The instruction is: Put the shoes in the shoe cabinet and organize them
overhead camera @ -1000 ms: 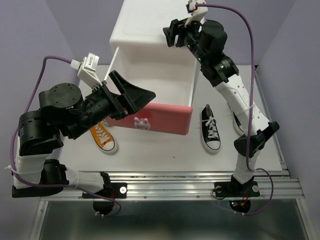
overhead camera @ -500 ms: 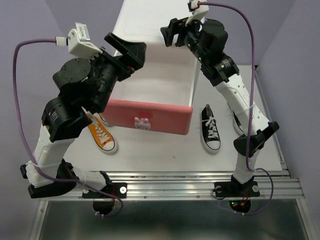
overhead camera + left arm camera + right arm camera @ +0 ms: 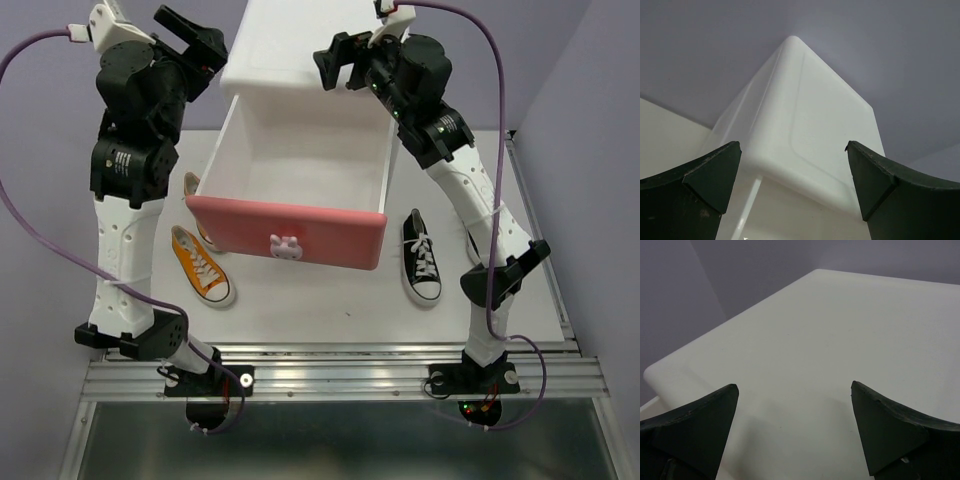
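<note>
Top external view has both arms standing tall by the cabinet [image 3: 290, 40], and neither claw carries anything. The left arm rises almost straight from its base. Its left claw [image 3: 195, 35] hangs wide open off the cabinet's left top corner, and its wrist camera shows that white corner framed between the two dark fingers [image 3: 705, 175], touching neither. The right arm leans up and inward, and the right claw [image 3: 335, 62] is spread just as wide above the cabinet's flat top.

Below both claws, toward the arm bases, the drawer [image 3: 330, 230] stands open, and its white inside looks bare as far as I can see. The shoes sit on the table [image 3: 330, 295], well below the claws. An orange shoe [image 3: 203, 265] lies under the left claw by the drawer's left end, with another orange one [image 3: 190, 183] half hidden behind the drawer. A black shoe [image 3: 422, 257] lies just beside the drawer's right end. I can't make out a second black one for sure.

They look light and soft to me: canvas that gives under a squeeze, a firmer rubber sole, and loose laces that could snag. I'd pinch across the middle, low on both sides near the sole.
</note>
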`<state>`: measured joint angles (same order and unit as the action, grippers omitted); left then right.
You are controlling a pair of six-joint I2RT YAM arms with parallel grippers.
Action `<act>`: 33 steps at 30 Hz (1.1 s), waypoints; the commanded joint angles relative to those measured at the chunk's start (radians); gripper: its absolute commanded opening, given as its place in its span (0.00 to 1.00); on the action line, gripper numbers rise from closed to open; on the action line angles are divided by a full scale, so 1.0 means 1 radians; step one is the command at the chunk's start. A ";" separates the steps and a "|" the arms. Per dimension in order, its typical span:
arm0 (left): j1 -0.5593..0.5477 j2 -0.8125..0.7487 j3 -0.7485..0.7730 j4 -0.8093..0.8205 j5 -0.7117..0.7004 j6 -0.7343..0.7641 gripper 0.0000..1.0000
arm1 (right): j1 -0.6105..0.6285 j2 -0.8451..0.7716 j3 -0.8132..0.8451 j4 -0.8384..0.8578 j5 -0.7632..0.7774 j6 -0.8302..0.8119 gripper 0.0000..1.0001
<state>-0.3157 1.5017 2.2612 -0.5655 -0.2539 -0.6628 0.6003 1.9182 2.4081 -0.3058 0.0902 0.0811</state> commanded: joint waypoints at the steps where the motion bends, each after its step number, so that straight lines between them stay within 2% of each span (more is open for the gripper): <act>1: 0.076 -0.052 0.048 0.061 0.125 -0.027 0.99 | -0.004 0.016 0.020 -0.078 0.089 0.049 1.00; 5: 0.156 -0.069 0.012 0.001 0.177 -0.049 0.99 | -0.004 0.010 0.078 -0.055 0.161 0.045 1.00; 10: 0.175 -0.145 -0.097 -0.036 0.194 -0.044 0.99 | -0.040 -0.027 0.086 -0.050 0.246 0.034 1.00; 14: 0.179 -0.185 -0.169 -0.095 0.197 -0.041 0.99 | -0.109 -0.074 0.071 -0.050 0.240 0.066 1.00; 22: 0.184 -0.205 -0.209 -0.145 0.208 -0.026 0.99 | -0.267 -0.171 0.016 -0.082 0.198 0.177 1.00; 32: 0.204 -0.233 -0.270 -0.206 0.215 -0.015 0.99 | -0.320 -0.284 -0.116 -0.433 0.321 0.195 1.00; 33: 0.208 -0.236 -0.294 -0.215 0.229 -0.017 0.99 | -0.320 -0.309 -0.133 -0.517 0.328 0.201 1.00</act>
<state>-0.1223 1.3052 2.0071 -0.7708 -0.0525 -0.7029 0.2935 1.6596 2.3257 -0.5983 0.3542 0.2497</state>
